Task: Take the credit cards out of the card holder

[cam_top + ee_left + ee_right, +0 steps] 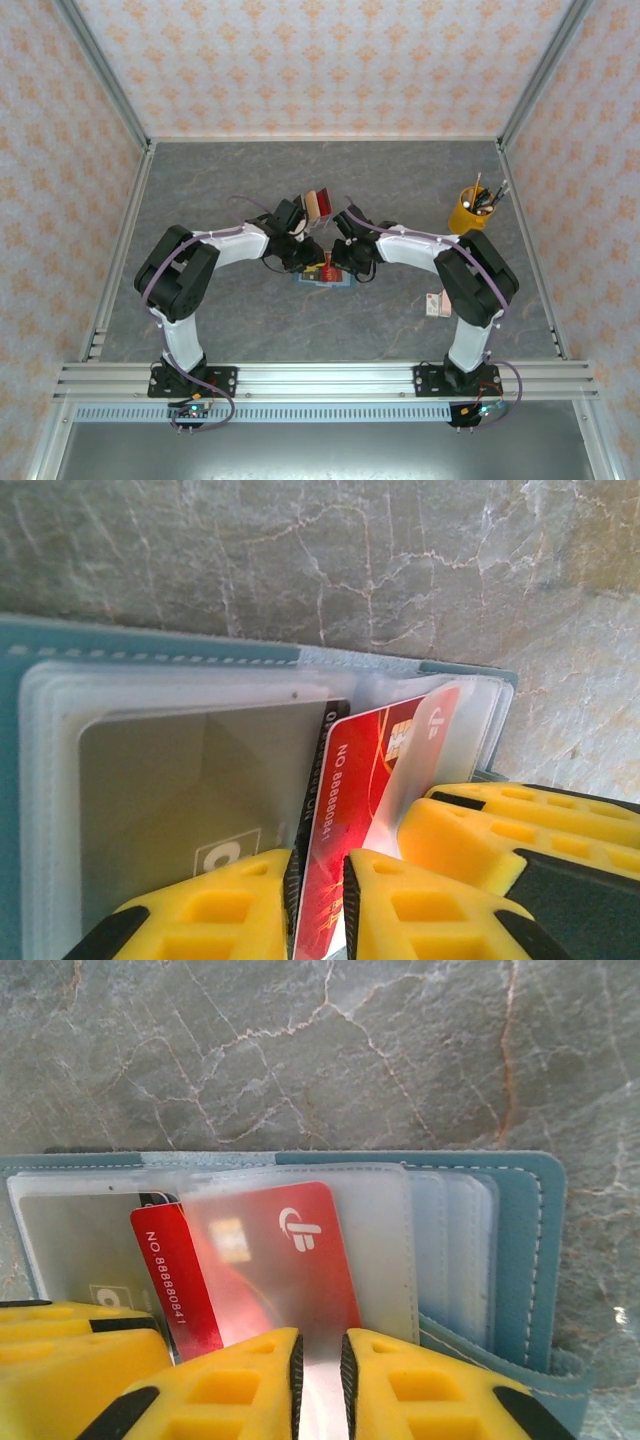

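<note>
Two credit cards [180, 780], one card holder [520, 1250]: left jaws part open around red card [370, 780], right jaws part open over sleeve [380, 1230].

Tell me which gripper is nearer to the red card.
Left. The left gripper is part open at the red card itself, its jaws around the card's edge. The right gripper sits just off it, part open over the clear sleeve that covers the card.
</note>
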`<control>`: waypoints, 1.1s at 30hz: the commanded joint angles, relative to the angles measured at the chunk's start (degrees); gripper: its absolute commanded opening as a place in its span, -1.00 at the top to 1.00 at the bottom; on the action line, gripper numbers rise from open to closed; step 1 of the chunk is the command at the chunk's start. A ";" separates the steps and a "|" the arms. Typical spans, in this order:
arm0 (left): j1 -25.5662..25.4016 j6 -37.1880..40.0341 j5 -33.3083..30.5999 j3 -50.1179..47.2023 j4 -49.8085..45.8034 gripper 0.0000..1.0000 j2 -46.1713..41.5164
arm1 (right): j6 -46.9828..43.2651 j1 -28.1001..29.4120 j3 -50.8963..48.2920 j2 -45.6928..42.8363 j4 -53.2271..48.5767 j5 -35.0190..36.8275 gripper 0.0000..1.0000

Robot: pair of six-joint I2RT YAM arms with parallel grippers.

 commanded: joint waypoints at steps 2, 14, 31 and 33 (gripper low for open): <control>-0.48 -0.24 -0.85 0.56 0.06 0.55 1.18 | 1.68 -1.43 -2.87 2.23 -2.30 2.05 0.57; -0.48 0.00 -0.76 0.88 0.44 0.54 2.94 | 2.75 -2.14 -3.25 2.86 -0.69 -1.08 0.58; -0.54 0.29 -5.31 1.02 -2.80 0.61 2.12 | -2.66 -2.14 -1.34 -4.49 -5.43 3.08 0.56; -0.52 0.29 -5.31 1.10 -2.80 0.61 2.07 | -2.95 -2.14 -1.06 -4.61 -5.77 2.96 0.55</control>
